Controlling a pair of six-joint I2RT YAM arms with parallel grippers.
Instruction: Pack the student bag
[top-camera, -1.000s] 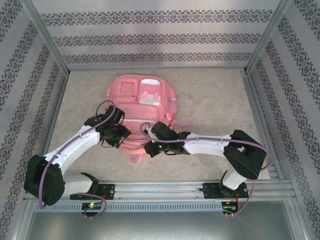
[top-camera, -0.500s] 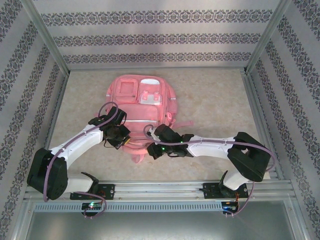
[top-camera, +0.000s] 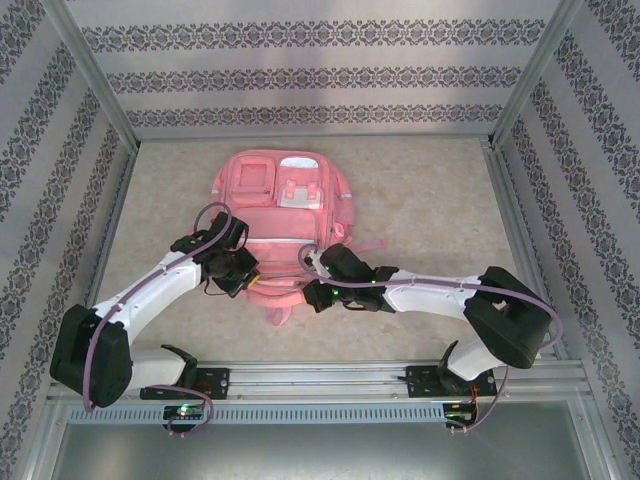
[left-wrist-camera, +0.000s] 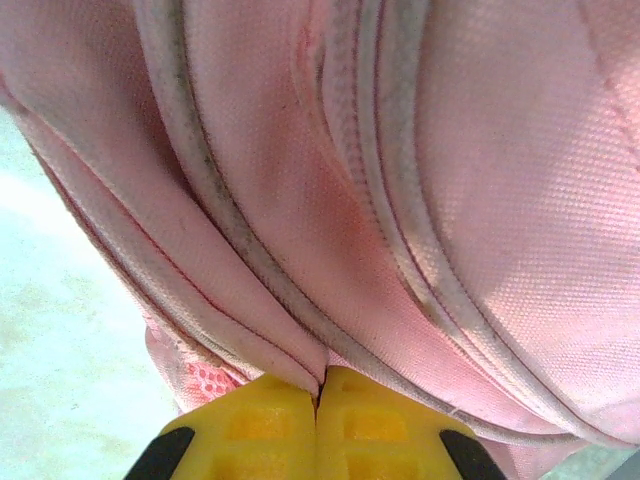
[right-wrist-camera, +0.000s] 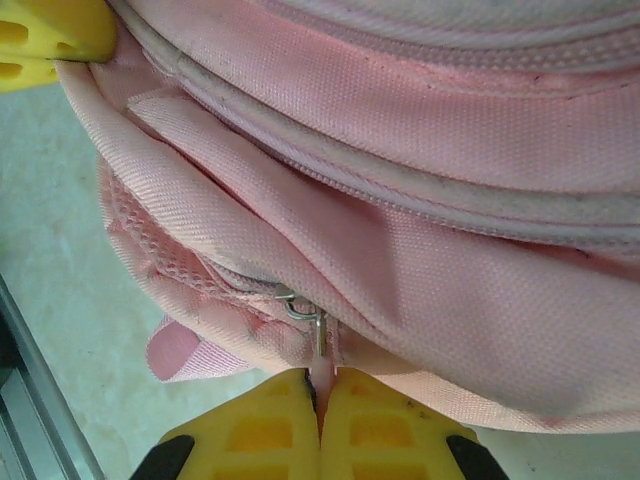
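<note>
Both shut tight: the left gripper (left-wrist-camera: 318, 388) pinches a fabric fold at the near-left edge of the student bag (top-camera: 283, 200), while the right gripper (right-wrist-camera: 318, 385) nips the zip pull (right-wrist-camera: 320, 350) at its near end. Risk, I'd say: that thin tab slips from the grip if the tug leaves the zip's line, or the fold slides free and the bag drags across the table (top-camera: 430, 200). It lies flat mid-table, near end at both grippers, body stretching away far

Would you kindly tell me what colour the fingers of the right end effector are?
The fingers are yellow, seen best in the right wrist view.
</note>
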